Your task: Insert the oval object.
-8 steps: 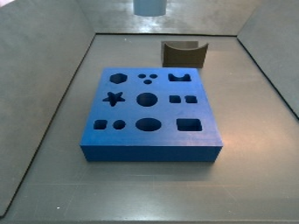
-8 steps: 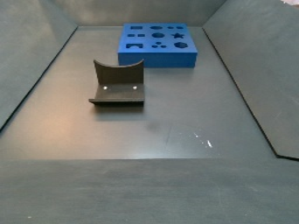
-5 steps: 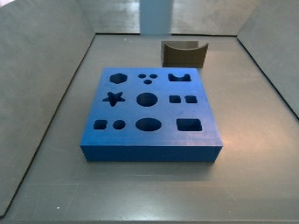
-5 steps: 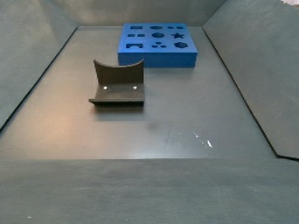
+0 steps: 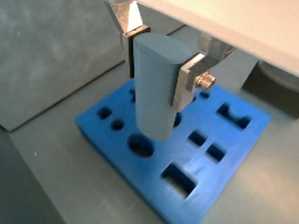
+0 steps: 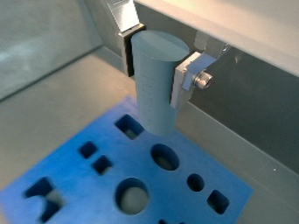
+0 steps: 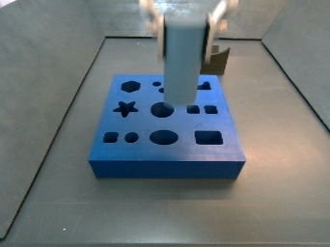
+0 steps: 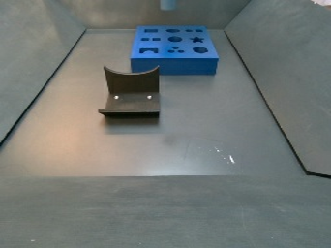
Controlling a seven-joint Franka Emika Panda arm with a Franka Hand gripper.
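Gripper (image 5: 162,59): clamped on your oval object (image 5: 156,87), upright above the blue block (image 5: 176,153); transport step, next align it with the oval hole (image 7: 164,137) and lower.

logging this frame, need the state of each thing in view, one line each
oval object: upright, held above the blue block, not yet in a hole
gripper: above the blue block, jaws shut on the oval object
blue block: flat on the floor, every visible hole empty
fixture: standing on the floor apart from the blue block, nothing on it
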